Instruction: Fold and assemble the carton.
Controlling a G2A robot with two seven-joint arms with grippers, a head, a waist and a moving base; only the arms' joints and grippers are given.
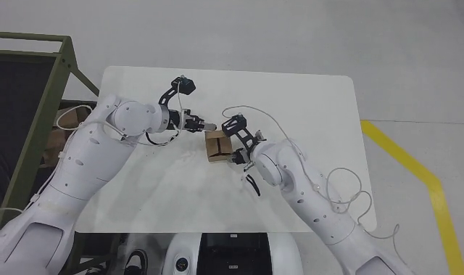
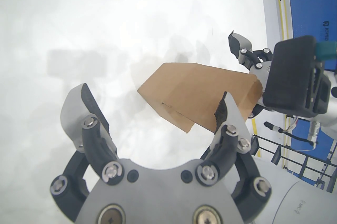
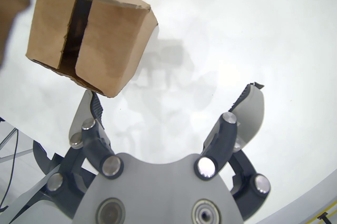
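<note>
Around the carton (image 1: 216, 145), two hands and one desk (image 1: 304, 93) are counted. The single carton rests on the white, smooth, round-cornered desk, between the two hands.

The carton is made of plain brown cardboard and is shaped into a small box. In the right wrist view the carton (image 3: 87, 43) is seen end on: two flaps are folded inward and a dark, narrow gap is left between them. The cut edges are ragged. In the left wrist view the carton (image 2: 200, 93) shows a flat side panel with one layer overlapping another and a small slit near the seam.

The left hand (image 1: 204, 125) is placed just beside one corner of the carton. The left hand (image 2: 154, 101) is spread wide. Whether it touches the cardboard cannot be told. Its fingers are grey metal shells lined with black ribbed pads (image 2: 89, 101).

The right hand (image 1: 234, 140) is set at the opposite end of the carton. The right hand (image 3: 172, 93) is also spread wide. A lower corner of the carton lies just at one ribbed pad (image 3: 96, 104), and the other finger stands well apart from the carton.

One green metal frame (image 1: 43, 86) is seen well apart from the carton, off the desk on the left arm's side. One yellow floor line (image 1: 406, 159) is seen on the right arm's side.
</note>
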